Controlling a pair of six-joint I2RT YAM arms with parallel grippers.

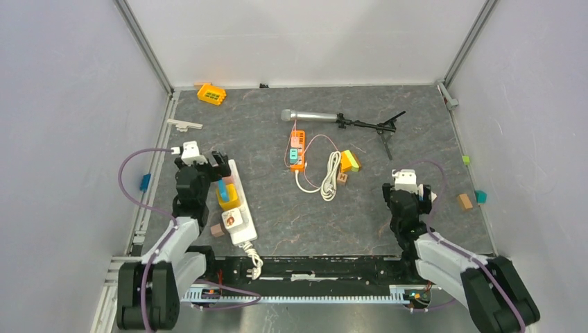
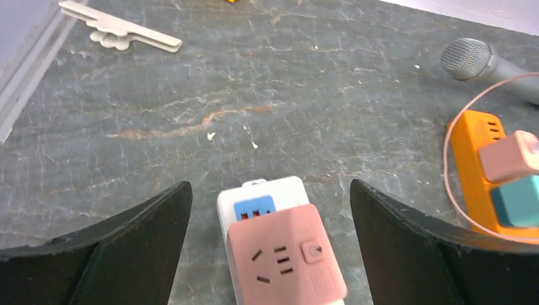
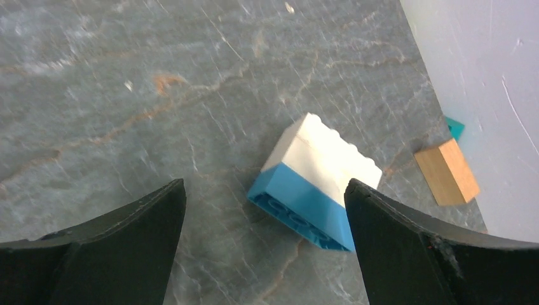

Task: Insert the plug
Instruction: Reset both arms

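A white power strip (image 1: 238, 211) lies at the near left with several coloured adapters on it. My left gripper (image 1: 215, 166) hovers open over its far end. In the left wrist view the gripper (image 2: 270, 190) straddles that end, where a pink adapter (image 2: 286, 257) sits just in front of a blue socket (image 2: 254, 206). An orange power strip (image 1: 297, 151) lies mid-table with a pink plug (image 2: 508, 155) and a teal plug (image 2: 518, 200) in it, and a coiled white cable (image 1: 331, 177) beside it. My right gripper (image 1: 414, 194) is open and empty at the near right.
A microphone (image 1: 312, 116) on a black stand lies at the back. A yellow brick (image 1: 211, 94) sits far left. A blue-and-white brick (image 3: 314, 181) lies between my right fingers (image 3: 394, 241), and a wooden block (image 3: 447, 171) lies by the right wall. Small blocks (image 1: 350, 161) sit near the cable.
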